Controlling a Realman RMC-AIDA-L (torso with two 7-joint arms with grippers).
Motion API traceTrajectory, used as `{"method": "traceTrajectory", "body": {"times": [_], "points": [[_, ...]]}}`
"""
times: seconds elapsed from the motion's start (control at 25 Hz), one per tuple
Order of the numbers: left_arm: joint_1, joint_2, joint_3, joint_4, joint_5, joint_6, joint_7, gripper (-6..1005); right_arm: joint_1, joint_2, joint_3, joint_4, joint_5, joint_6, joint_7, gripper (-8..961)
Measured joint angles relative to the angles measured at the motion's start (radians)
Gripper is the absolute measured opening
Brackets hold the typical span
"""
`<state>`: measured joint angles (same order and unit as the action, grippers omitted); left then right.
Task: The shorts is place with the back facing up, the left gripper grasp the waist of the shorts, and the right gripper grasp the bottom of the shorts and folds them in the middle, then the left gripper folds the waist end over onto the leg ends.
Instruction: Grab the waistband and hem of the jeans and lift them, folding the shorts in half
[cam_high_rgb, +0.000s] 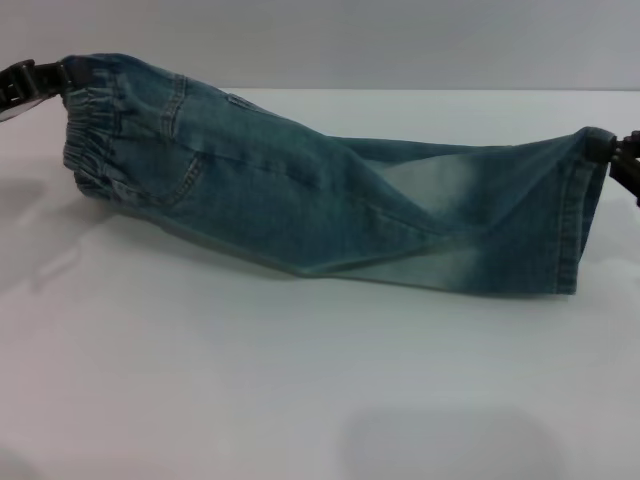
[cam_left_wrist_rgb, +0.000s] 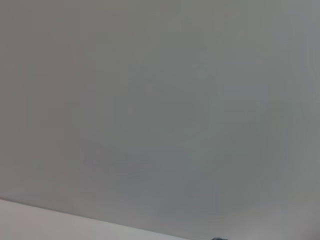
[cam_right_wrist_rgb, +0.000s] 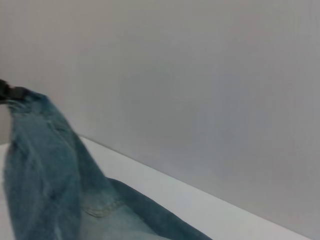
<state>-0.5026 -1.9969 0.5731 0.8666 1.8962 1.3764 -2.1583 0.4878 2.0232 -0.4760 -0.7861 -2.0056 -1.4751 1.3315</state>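
On the white counter (cam_high_rgb: 300, 400), your shorts (cam_high_rgb: 320, 200) stretch left-right: left gripper (cam_high_rgb: 45, 80) fingers clamp the waist (cam_high_rgb: 95, 140) upper left, right gripper (cam_high_rgb: 612, 152) fingers pinch the hem (cam_high_rgb: 578, 215).

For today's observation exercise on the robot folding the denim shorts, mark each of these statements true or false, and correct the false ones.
1. The left gripper holds the waist of the shorts. True.
2. The right gripper hangs free, away from the fabric. False: it grips the bottom of the shorts at its top corner.
3. The shorts lie spread flat on the table. False: they are stretched between both grippers, the upper edge lifted.
4. A patch pocket shows near the waist. True.
5. The waist is at the robot's right. False: it is at its left.
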Motion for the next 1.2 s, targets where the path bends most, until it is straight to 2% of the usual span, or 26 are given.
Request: {"method": "traceTrajectory", "body": {"times": [0.28, 0.32, 0.68, 0.92, 1.2], "points": [[0.001, -0.007, 0.014, -0.007, 0.003, -0.065, 0.007, 178, 0.041, 0.001, -0.007, 0.102, 0.002, 0.154, -0.043, -1], [0.003, -0.010, 0.021, -0.010, 0.003, -0.088, 0.014, 178, 0.055, 0.006, -0.007, 0.124, 0.004, 0.202, -0.056, -1], [-0.002, -0.031, 0.053, -0.019, 0.003, -0.168, 0.048, 184, 0.095, 0.032, -0.004, 0.150, 0.010, 0.338, -0.086, -1], [-0.007, -0.046, 0.114, -0.015, 0.003, -0.260, 0.055, 189, 0.111, 0.033, -0.007, 0.171, 0.067, 0.408, -0.086, -2], [-0.008, -0.049, 0.191, -0.017, 0.003, -0.354, 0.055, 193, 0.132, 0.030, -0.024, 0.215, 0.045, 0.494, -0.086, -2]]}}
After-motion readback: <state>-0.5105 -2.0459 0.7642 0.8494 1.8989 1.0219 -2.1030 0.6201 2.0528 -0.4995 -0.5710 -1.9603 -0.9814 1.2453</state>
